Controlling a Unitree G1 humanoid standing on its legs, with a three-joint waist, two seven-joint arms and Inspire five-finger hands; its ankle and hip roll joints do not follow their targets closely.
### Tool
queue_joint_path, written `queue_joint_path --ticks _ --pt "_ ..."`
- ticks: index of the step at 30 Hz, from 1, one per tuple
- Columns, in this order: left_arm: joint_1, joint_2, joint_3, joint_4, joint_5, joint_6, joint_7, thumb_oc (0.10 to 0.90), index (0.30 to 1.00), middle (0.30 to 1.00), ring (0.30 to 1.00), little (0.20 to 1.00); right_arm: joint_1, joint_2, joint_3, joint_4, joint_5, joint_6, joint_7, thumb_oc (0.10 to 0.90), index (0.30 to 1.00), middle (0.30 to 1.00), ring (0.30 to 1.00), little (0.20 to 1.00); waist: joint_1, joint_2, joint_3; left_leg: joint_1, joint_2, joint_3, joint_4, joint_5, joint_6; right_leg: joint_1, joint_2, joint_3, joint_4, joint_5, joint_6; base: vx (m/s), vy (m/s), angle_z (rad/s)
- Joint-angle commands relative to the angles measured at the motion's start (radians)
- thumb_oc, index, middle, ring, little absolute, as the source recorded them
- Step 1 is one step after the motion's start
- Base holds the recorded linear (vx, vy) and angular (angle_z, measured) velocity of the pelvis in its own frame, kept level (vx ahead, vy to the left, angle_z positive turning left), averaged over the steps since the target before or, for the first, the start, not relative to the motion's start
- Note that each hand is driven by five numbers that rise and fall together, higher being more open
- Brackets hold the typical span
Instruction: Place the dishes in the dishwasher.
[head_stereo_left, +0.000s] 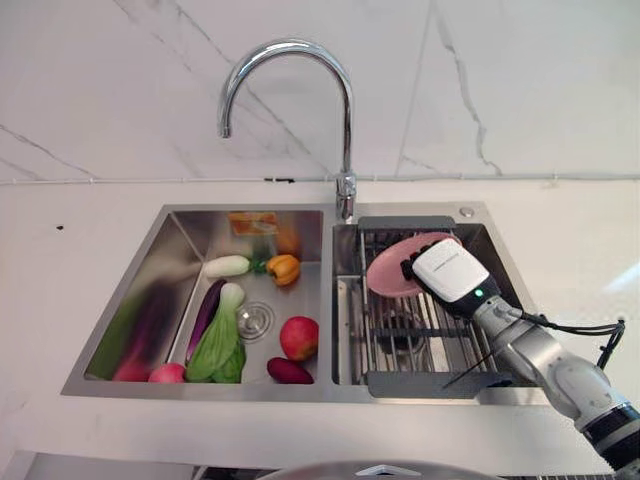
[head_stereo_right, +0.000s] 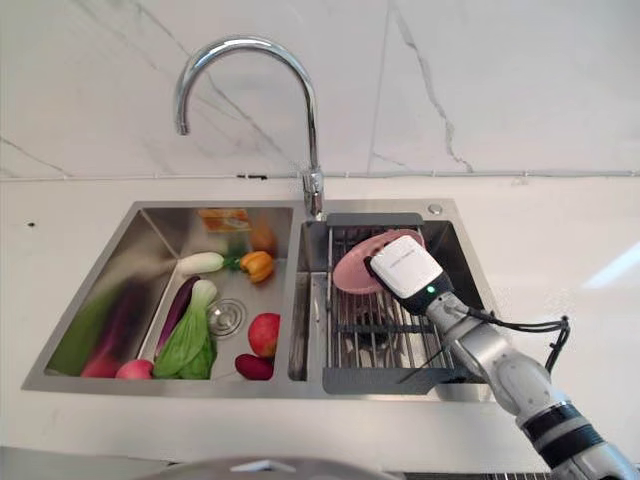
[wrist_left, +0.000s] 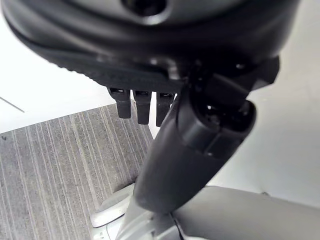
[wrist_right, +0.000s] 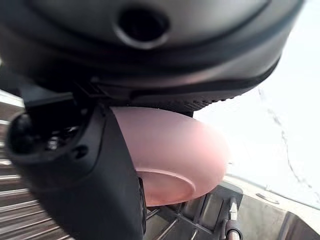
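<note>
The right robot hand (head_stereo_left: 448, 270) grips a pink plate (head_stereo_left: 396, 268), thumb across its underside, and holds it tilted over the dish rack (head_stereo_left: 420, 335) in the right basin of the steel sink (head_stereo_left: 150, 255) set in the white table (head_stereo_left: 60, 300). The left basin holds a red apple (head_stereo_left: 299, 337), a green leafy vegetable (head_stereo_left: 220, 345), a purple eggplant (head_stereo_left: 204, 315) and an orange pepper (head_stereo_left: 284, 268). The left robot hand (wrist_left: 190, 135) hangs above the floor, fingers straight
</note>
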Motion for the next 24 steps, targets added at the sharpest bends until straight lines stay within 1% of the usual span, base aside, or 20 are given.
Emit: queue_joint_path --ticks 1,3,4,6,7,9,11,15,16,17,18,19,20,21,22,23,24 --pt "-0.094 -0.022 -0.054 0.078 -0.023 -0.028 0.015 0.8 0.9 0.9 0.9 0.9 -0.103 -0.018 -0.004 0.001 0.03 0.053 -0.045 0.4 0.3 0.3 0.3 0.3 0.069 -0.018 -0.013 0.002 0.041 -0.027 0.01 -0.058 -0.042 0.057 -0.077 -0.098 0.018 -0.074 0.044 0.0 0.0 0.0" --pt "-0.095 -0.022 -0.054 0.078 -0.023 -0.028 0.015 0.8 0.9 0.9 0.9 0.9 -0.102 -0.019 -0.005 0.0 0.03 0.053 -0.044 0.4 0.3 0.3 0.3 0.3 0.069 -0.018 -0.013 0.002 0.041 -0.027 0.01 -0.058 -0.042 0.058 -0.077 -0.098 0.018 -0.074 0.044 0.0 0.0 0.0" --pt "-0.092 -0.023 -0.048 0.08 -0.023 -0.026 0.024 0.8 0.9 0.9 0.9 0.9 -0.09 -0.01 -0.042 -0.057 0.059 0.054 -0.076 0.4 0.3 0.3 0.3 0.3 0.071 -0.019 -0.014 0.0 0.041 -0.032 0.01 -0.057 -0.042 0.061 -0.076 -0.103 0.018 -0.077 0.043 0.0 0.0 0.0" --pt "-0.089 -0.023 -0.041 0.078 -0.022 -0.026 0.027 0.8 0.9 0.9 0.9 0.9 -0.077 -0.007 -0.08 -0.111 0.081 0.05 -0.086 0.4 0.3 0.3 0.3 0.3 0.072 -0.02 -0.013 -0.002 0.042 -0.035 0.01 -0.055 -0.043 0.062 -0.075 -0.108 0.018 -0.079 0.041 0.0 -0.012 0.04" --pt "-0.089 -0.023 -0.041 0.078 -0.022 -0.026 0.027 0.8 0.9 0.9 0.9 0.9 -0.077 -0.007 -0.08 -0.111 0.081 0.05 -0.086 0.4 0.3 0.3 0.3 0.3 0.072 -0.02 -0.013 -0.002 0.042 -0.035 0.01 -0.055 -0.043 0.062 -0.075 -0.108 0.018 -0.079 0.041 -0.01 -0.012 0.07" --pt "-0.086 -0.018 -0.031 0.072 -0.013 -0.025 0.03 0.8 0.9 0.9 0.9 0.9 -0.035 -0.006 -0.171 -0.21 0.142 0.041 -0.1 0.4 0.3 0.3 0.3 0.3 0.068 -0.018 -0.01 -0.009 0.042 -0.04 0.01 -0.048 -0.048 0.063 -0.072 -0.115 0.018 -0.08 0.038 -0.01 -0.02 0.05" --pt "-0.086 -0.018 -0.033 0.072 -0.012 -0.025 0.03 0.8 0.9 0.9 0.9 0.9 -0.029 -0.007 -0.177 -0.217 0.143 0.04 -0.097 0.4 0.3 0.3 0.3 0.3 0.069 -0.017 -0.01 -0.009 0.042 -0.041 0.01 -0.048 -0.049 0.063 -0.072 -0.116 0.018 -0.08 0.038 -0.01 -0.012 0.09" --pt "-0.087 -0.011 -0.029 0.062 0.009 -0.028 0.03 0.8 0.9 0.9 0.9 0.9 0.049 -0.017 -0.328 -0.304 0.203 0.03 -0.141 0.4 0.3 0.3 0.3 0.3 0.054 -0.015 -0.001 -0.027 0.039 -0.044 0.01 -0.034 -0.057 0.061 -0.07 -0.137 0.018 -0.083 0.035 -0.03 -0.012 0.24" --pt "-0.088 -0.007 -0.035 0.057 0.017 -0.032 0.031 0.8 0.9 0.9 0.9 0.9 0.076 -0.016 -0.371 -0.325 0.22 0.026 -0.149 0.4 0.3 0.3 0.3 0.3 0.05 -0.016 0.002 -0.03 0.043 -0.043 0.01 -0.021 -0.059 0.06 -0.066 -0.141 0.018 -0.087 0.033 -0.1 -0.03 0.35" --pt "-0.098 0.007 -0.036 0.041 0.038 -0.04 0.032 0.8 0.9 0.9 0.9 0.9 0.081 -0.047 -0.441 -0.369 0.254 0.007 -0.163 0.4 0.3 0.3 0.3 0.3 0.04 -0.033 0.03 -0.082 0.036 -0.04 0.107 -0.015 -0.075 0.055 -0.071 -0.135 0.018 -0.087 0.021 -0.14 -0.027 0.24" --pt "-0.108 0.013 -0.033 0.032 0.033 -0.041 0.037 0.8 0.9 0.9 0.9 0.9 0.094 -0.07 -0.502 -0.405 0.269 0.005 -0.176 0.4 0.3 0.3 0.3 0.3 0.04 -0.046 0.045 -0.136 0.016 -0.051 0.201 -0.034 -0.086 0.05 -0.081 -0.134 0.018 -0.079 0.019 -0.13 -0.016 0.08" --pt "-0.108 0.013 -0.033 0.032 0.033 -0.041 0.037 0.8 0.9 0.9 0.9 0.9 0.094 -0.07 -0.502 -0.405 0.269 0.005 -0.176 0.4 0.3 0.3 0.3 0.3 0.04 -0.046 0.045 -0.136 0.016 -0.051 0.201 -0.034 -0.086 0.05 -0.081 -0.134 0.018 -0.079 0.019 -0.09 0.055 0.25" --pt "-0.115 0.027 0.0 0.025 -0.023 -0.047 0.063 0.8 0.9 0.9 0.9 0.9 0.055 -0.067 -0.545 -0.435 0.33 -0.004 -0.222 0.4 0.3 0.3 0.3 0.3 0.069 -0.056 0.058 -0.164 -0.042 -0.24 0.269 -0.045 -0.097 0.005 -0.083 -0.068 0.019 -0.053 0.021 -0.04 0.057 0.2" --pt "-0.115 0.027 0.0 0.025 -0.023 -0.047 0.063 0.8 0.9 0.9 0.9 0.9 0.055 -0.067 -0.545 -0.435 0.33 -0.004 -0.222 0.4 0.3 0.3 0.3 0.3 0.069 -0.056 0.058 -0.164 -0.042 -0.24 0.269 -0.045 -0.097 0.005 -0.083 -0.068 0.019 -0.053 0.021 -0.05 0.097 0.08" --pt "-0.114 0.027 0.014 0.035 -0.034 -0.048 0.065 0.8 0.9 0.9 0.9 0.9 0.031 -0.072 -0.554 -0.451 0.337 -0.007 -0.228 0.4 0.3 0.3 0.3 0.3 0.07 -0.057 0.048 -0.151 -0.059 -0.311 0.254 -0.079 -0.081 -0.026 -0.079 -0.017 0.022 -0.039 0.026 -0.02 0.108 -0.55" --pt "-0.115 0.028 0.017 0.042 -0.03 -0.045 0.069 0.8 0.9 0.9 0.9 0.9 0.018 -0.089 -0.574 -0.461 0.336 -0.003 -0.227 0.4 0.3 0.3 0.3 0.3 0.063 -0.053 0.042 -0.128 -0.065 -0.349 0.219 -0.118 -0.056 -0.049 -0.076 0.044 0.024 -0.024 0.033 -0.02 0.188 -1.49" --pt "-0.116 0.029 0.011 0.048 -0.023 -0.045 0.065 0.8 0.9 0.9 0.9 0.9 0.019 -0.095 -0.594 -0.47 0.34 -0.005 -0.22 0.4 0.3 0.3 0.3 0.3 0.051 -0.045 0.04 -0.112 -0.061 -0.341 0.177 -0.117 -0.041 -0.062 -0.077 0.068 0.026 -0.012 0.039 -0.02 0.294 -1.97"
